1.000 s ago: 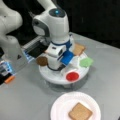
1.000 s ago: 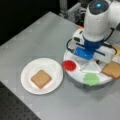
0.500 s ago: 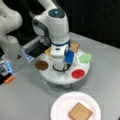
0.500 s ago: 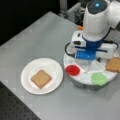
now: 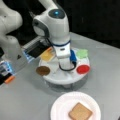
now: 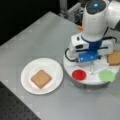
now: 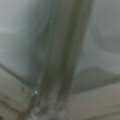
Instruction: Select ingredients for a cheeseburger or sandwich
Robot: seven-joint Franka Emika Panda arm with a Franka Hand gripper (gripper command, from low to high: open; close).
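Observation:
A round white tray (image 5: 62, 77) carries the ingredients. In a front view I see a dark brown patty (image 5: 43, 70), a tan-orange square (image 5: 47, 55), a red disc (image 5: 83, 69) and a green leaf piece (image 5: 82, 53). In a front view the red disc (image 6: 79, 74), the green leaf (image 6: 107, 75) and a toast square (image 6: 114, 58) show. My gripper (image 5: 65, 67) reaches down onto the tray's middle, between the pieces, and the hand hides its fingers. A white plate (image 5: 60, 107) holds one toast square (image 5: 80, 111), seen in both front views. The wrist view is a grey blur.
The plate (image 6: 27, 75) lies on the grey table close to the tray. A second robot's base (image 5: 12, 50) and an orange-tipped object (image 5: 9, 79) stand at a front view's left. The table's edge drops off behind the tray.
The pieces on the tray have swung round: the red disc went right, the green leaf up, the patty down in a front view. The arm has hardly moved.

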